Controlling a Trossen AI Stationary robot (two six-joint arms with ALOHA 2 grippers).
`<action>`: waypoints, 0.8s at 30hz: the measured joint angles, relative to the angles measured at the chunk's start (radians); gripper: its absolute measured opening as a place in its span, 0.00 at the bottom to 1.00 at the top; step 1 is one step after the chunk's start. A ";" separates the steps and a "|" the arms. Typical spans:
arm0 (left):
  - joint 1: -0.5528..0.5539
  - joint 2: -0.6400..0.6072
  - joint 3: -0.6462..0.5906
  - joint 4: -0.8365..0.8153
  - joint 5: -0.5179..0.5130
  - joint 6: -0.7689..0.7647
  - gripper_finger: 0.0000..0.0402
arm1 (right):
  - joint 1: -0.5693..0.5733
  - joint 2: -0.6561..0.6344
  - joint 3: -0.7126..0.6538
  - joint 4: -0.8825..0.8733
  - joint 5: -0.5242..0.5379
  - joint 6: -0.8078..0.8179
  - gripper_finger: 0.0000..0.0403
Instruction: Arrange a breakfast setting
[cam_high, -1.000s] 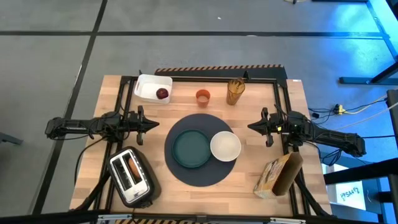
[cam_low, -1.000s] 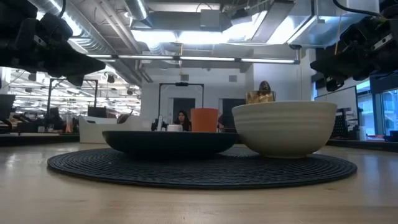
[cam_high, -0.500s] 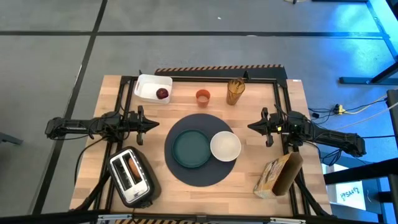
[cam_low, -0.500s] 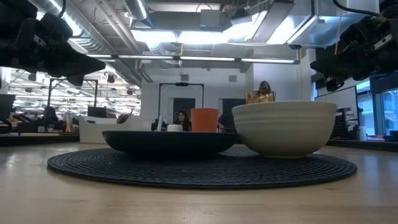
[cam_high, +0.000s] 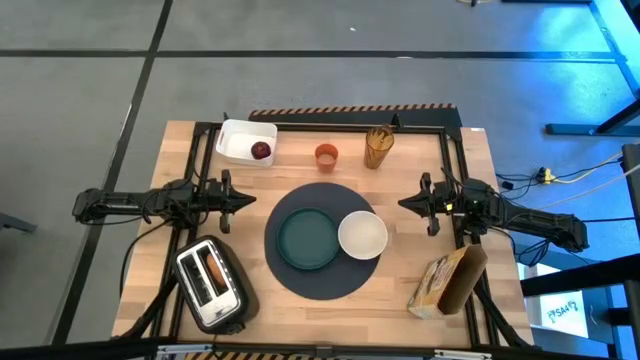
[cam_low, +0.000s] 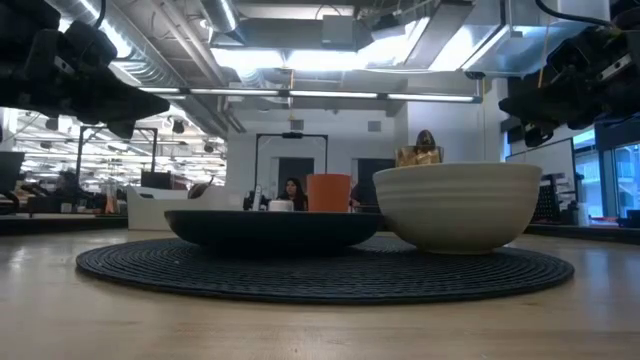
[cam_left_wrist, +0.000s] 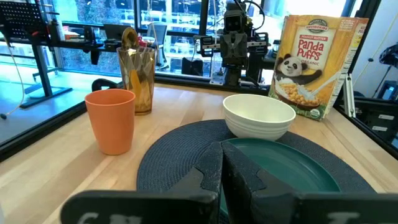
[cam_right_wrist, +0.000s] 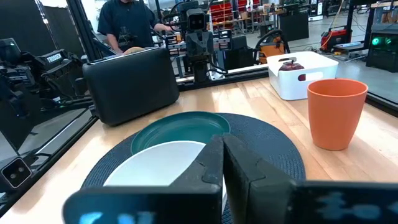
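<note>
Both grippers hover with jaws closed and empty, the left gripper (cam_high: 232, 198) at frame left, the right gripper (cam_high: 418, 203) at frame right. At centre, one mat (cam_high: 325, 240) carries one teal plate (cam_high: 306, 240) and one white bowl (cam_high: 362, 235). One orange cup (cam_high: 326, 155) stands above them; one "Panda Puffs" cereal box (cam_high: 447, 280) lies lower right.

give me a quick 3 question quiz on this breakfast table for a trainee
1. True or false: the white bowl sits inside the teal plate.
2. What holds the dark red fruit? A) toaster B) white tray C) orange cup
3. Fill in: the left gripper and right gripper both have fingers that are ____.

Key:
1. False; it sits beside the plate on the mat.
2. B, the white tray.
3. shut
</note>
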 joint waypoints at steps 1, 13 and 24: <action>0.000 0.000 0.000 0.000 0.000 0.000 0.00 | 0.000 0.000 0.000 -0.001 0.029 -0.001 0.00; 0.000 0.000 0.000 0.000 -0.005 0.001 0.00 | 0.000 0.000 0.000 0.049 0.127 0.179 0.00; 0.000 0.000 0.000 0.076 0.022 -0.067 0.00 | 0.000 0.000 0.000 0.276 0.293 0.220 0.00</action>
